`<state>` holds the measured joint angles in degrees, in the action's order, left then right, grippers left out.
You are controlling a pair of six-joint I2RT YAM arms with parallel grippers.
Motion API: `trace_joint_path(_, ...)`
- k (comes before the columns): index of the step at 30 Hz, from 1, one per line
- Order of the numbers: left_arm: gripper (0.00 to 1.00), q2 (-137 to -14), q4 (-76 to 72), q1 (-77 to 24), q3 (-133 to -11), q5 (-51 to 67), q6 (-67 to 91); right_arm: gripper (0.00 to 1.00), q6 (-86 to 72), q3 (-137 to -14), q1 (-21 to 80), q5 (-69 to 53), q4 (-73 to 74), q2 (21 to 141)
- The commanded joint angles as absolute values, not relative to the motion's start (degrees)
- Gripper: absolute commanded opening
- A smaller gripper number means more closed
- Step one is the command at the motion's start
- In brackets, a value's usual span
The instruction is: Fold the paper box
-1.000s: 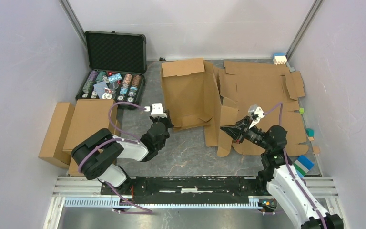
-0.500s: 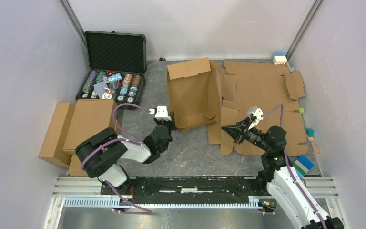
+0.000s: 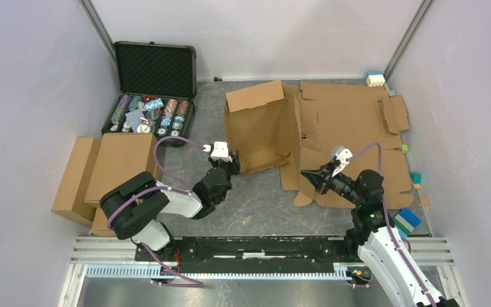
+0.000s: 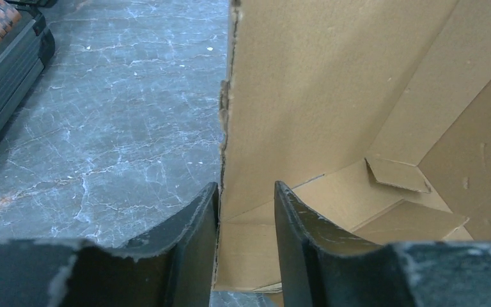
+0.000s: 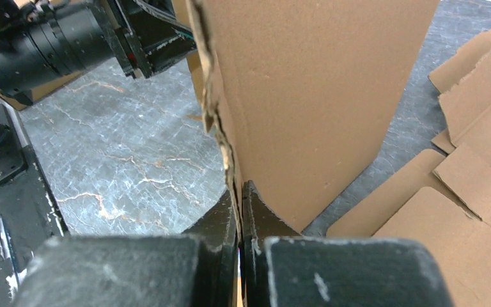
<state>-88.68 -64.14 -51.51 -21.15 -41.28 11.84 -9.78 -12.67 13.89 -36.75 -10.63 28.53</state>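
From top only: whole paper box (image 3: 259,131) mid-table, partly raised, walls up around a floor panel, top flap leaning. Same view alone gives the layout on the table (image 3: 256,204): black case (image 3: 153,89) of chips open at far left, flat cardboard sheets (image 3: 351,121) spread right of the box and touching it, closed brown boxes (image 3: 112,163) stacked at near left.

From left wrist only: inside of the box, floor panel, small folded tab in the corner, ragged near edge of the upright wall.
From right wrist only: torn corrugated edge of an upright flap, left arm (image 5: 45,45) beyond it.

Room: bare grey surface in front of the box, between both arms. Tight on the right against the sheets. Case well apart on the left.

At left gripper (image 4: 246,192): jaws apart, straddling the box's left wall at its near bottom corner. Wall edge just beside the left finger, clear gap to the other. Not clamped.
At right gripper (image 5: 240,195): jaws together on the upright flap at the box's near right, card pinched between the fingers.
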Motion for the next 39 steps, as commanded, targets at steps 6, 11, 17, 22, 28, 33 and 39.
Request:
trace_joint_path(6,0.52,-80.5,-55.6,-51.4,-26.3,-43.9,5.1,0.01,-7.6,-14.3,14.2,-34.2,-0.8,28.4)
trace_joint_path(11,0.53,-77.7,-52.2,-50.6,-28.3,-44.6,3.2,0.01,-7.0,-14.5,14.2,-34.2,-0.4,28.4)
trace_joint_path(17,0.51,-76.0,-48.8,-46.4,-30.0,-40.0,6.5,0.01,-6.7,-15.1,14.2,-34.5,-0.1,28.5)
trace_joint_path(22,0.42,-75.2,-48.5,-43.6,-30.8,-37.9,5.9,0.01,-6.5,-15.7,14.2,-34.1,0.9,28.6)
trace_joint_path(28,0.02,-75.0,-46.0,-40.4,-31.7,-35.3,6.4,0.07,-6.3,-16.7,14.2,-32.6,2.4,27.8)
trace_joint_path(33,0.02,-76.2,-48.4,-40.4,-29.4,-34.9,6.4,0.14,-6.1,-17.1,14.2,-30.8,2.5,26.8)
trace_joint_path(39,0.02,-74.9,-45.0,-40.4,-29.2,-34.8,6.9,0.17,-5.3,-17.9,14.2,-28.7,2.9,27.4)
